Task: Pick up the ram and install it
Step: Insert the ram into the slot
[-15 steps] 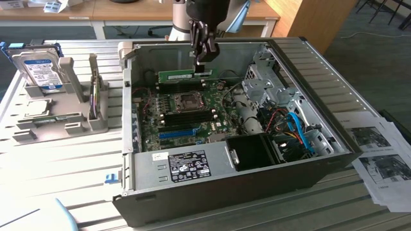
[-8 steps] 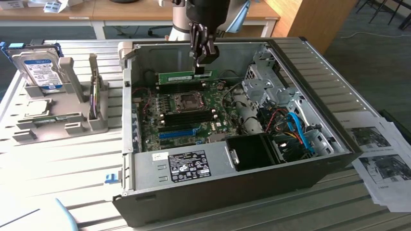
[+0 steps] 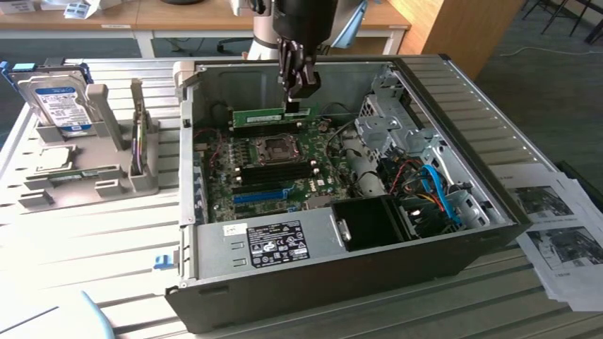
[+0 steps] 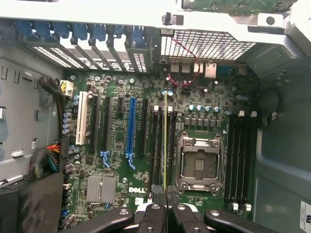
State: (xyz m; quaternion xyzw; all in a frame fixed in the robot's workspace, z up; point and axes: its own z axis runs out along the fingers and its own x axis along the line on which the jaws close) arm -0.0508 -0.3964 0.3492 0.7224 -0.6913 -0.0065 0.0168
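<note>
— Where do we see the ram (image 3: 273, 119)?
— Clenched in our gripper (image 3: 296, 106), inside the open case (image 3: 471, 113), over the far part of the motherboard (image 3: 325, 185). The fingers (image 4: 154, 216) pinch its upper edge.
— How does it lie?
— On its long edge. From the wrist we see it edge-on, as a thin line. It runs along the black slots (image 4: 158, 145) between the blue slot (image 4: 131, 128) and the CPU socket (image 4: 199, 162).
— Is it in a slot?
— We cannot tell whether it touches one.
— What else do we see?
— A hard drive (image 3: 58, 106) stands in a grey rack (image 3: 104, 176) at the exterior view's left, well apart from the case. Papers (image 3: 556, 226) lie at the exterior view's right.
</note>
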